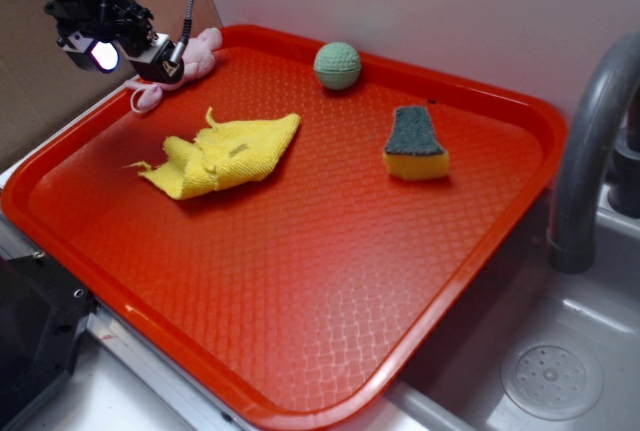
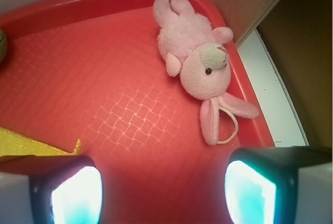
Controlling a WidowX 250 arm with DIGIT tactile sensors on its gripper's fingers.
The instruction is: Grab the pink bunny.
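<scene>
The pink bunny [image 2: 195,52] lies flat in the far left corner of the red tray [image 2: 78,78], its head toward the tray rim and a thin pink loop by its ears. In the exterior view the pink bunny [image 1: 203,53] is partly hidden behind my gripper [image 1: 135,59]. My gripper [image 2: 164,190] hangs open above the tray floor, just short of the bunny's ears, with nothing between its fingers.
A yellow knitted cloth [image 1: 225,154] lies crumpled at the tray's left middle. A green textured ball [image 1: 337,65] sits at the far edge and a yellow-green sponge [image 1: 416,145] to the right. A cardboard wall [image 1: 30,91] stands left; a sink with grey faucet [image 1: 590,151] is right.
</scene>
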